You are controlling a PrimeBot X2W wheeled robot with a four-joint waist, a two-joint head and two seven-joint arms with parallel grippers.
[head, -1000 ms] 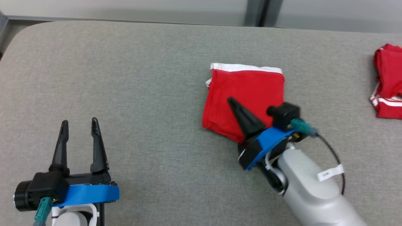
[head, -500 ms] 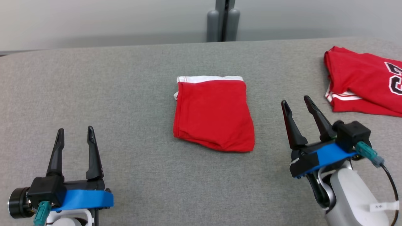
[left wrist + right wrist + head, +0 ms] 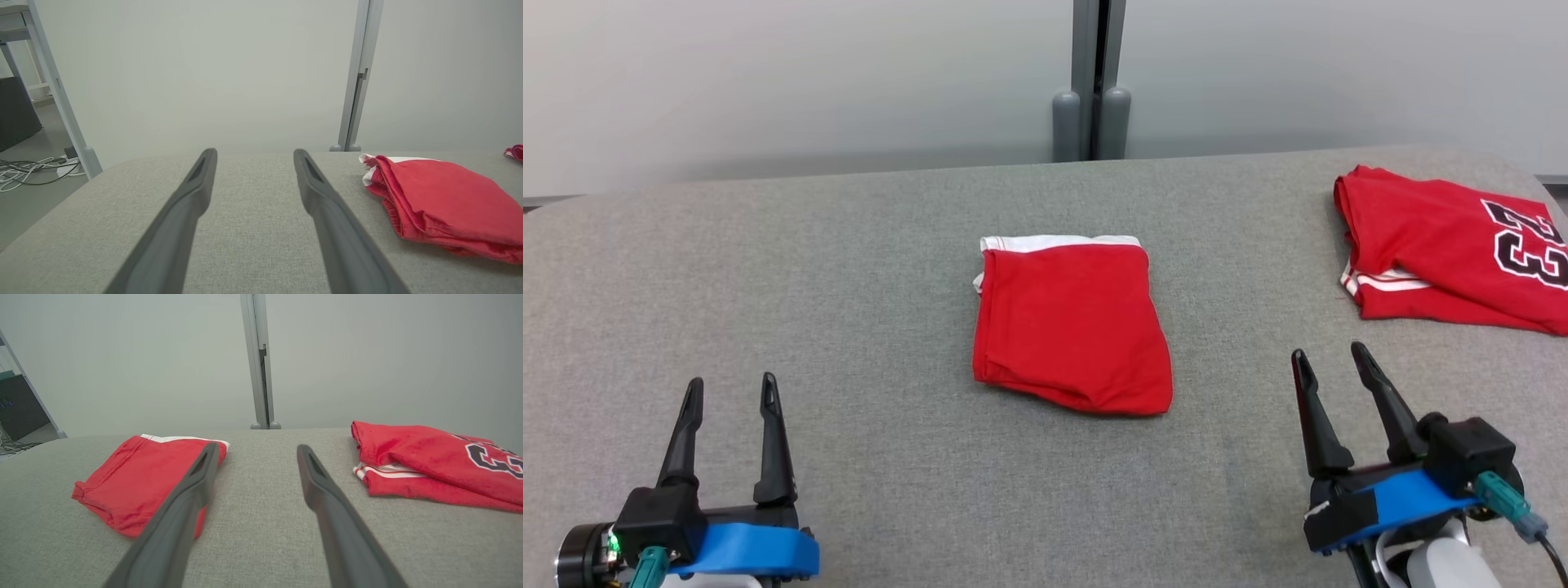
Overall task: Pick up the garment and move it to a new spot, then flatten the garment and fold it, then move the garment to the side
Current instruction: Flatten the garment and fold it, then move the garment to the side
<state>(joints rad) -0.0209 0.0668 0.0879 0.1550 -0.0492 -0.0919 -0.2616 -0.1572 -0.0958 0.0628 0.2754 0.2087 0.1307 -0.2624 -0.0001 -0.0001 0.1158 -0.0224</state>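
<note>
Nearest us, in the bottom corners of the head view, the left tool [image 3: 730, 382] and the right tool [image 3: 1327, 351] both have their fingers spread with nothing between them.

In the middle of the frame the garment [image 3: 1070, 327] lies on the grey desk [image 3: 849, 457], well apart from both tools. We judge it light, soft and limp. It will sag when lifted, and its layers may slide or fall open if we pinch only the top one. We would take it at the thick near edge, sliding the fingers under all the layers, ideally with one tool at each near corner.

It is plain red, folded into a rough rectangle. Its near edge is rounded and slightly uneven, and a white band [image 3: 1058, 242] runs along the far edge.

Farther off, at the upper right, lies a red jersey [image 3: 1421, 245] with black numerals. Behind the desk a grey post [image 3: 1094, 82] rises.
</note>
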